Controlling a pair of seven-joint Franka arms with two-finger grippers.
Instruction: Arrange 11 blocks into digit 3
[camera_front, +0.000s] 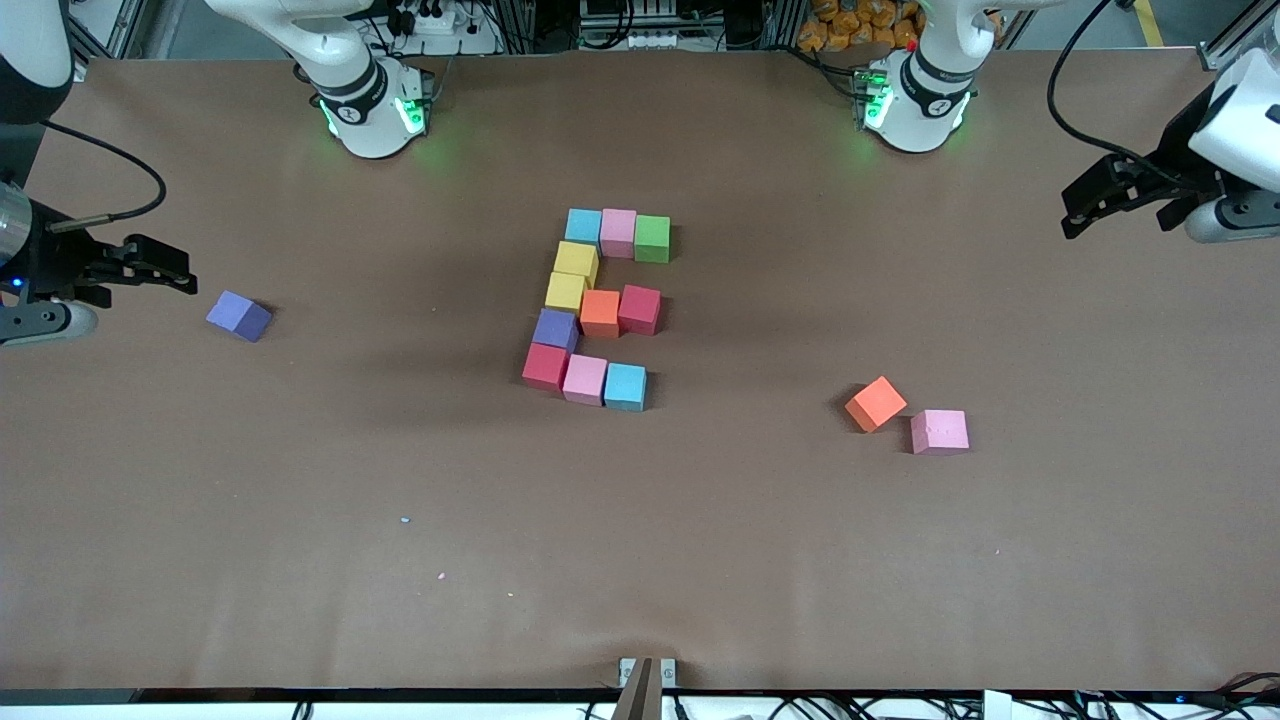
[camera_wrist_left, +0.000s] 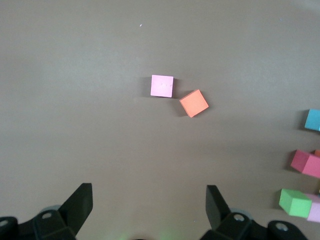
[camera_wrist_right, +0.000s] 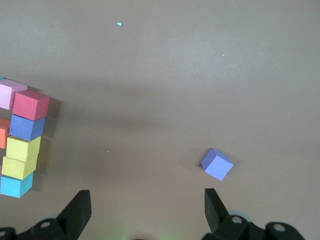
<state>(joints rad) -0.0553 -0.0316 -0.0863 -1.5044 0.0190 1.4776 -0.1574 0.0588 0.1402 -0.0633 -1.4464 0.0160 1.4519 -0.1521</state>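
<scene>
Nearest the camera, a loose pink block (camera_front: 939, 431) lies near an orange one (camera_front: 875, 403) beside the finished eleven-cube digit 3 (camera_front: 600, 308); both arms wait, left end effector (camera_front: 1113, 196) and right end effector (camera_front: 150, 266) spread empty, so no placement appears outstanding

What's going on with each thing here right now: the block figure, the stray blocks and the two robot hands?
Block figure: eleven cubes set together mid-table, forming a digit 3.
Loose purple block: alone toward the right arm's end, turned askew.
Loose orange block: toward the left arm's end, turned askew.
Loose pink block: beside the orange one.
Left tool: open, empty, waiting over its end.
Right tool: open, empty, by the purple block.
</scene>
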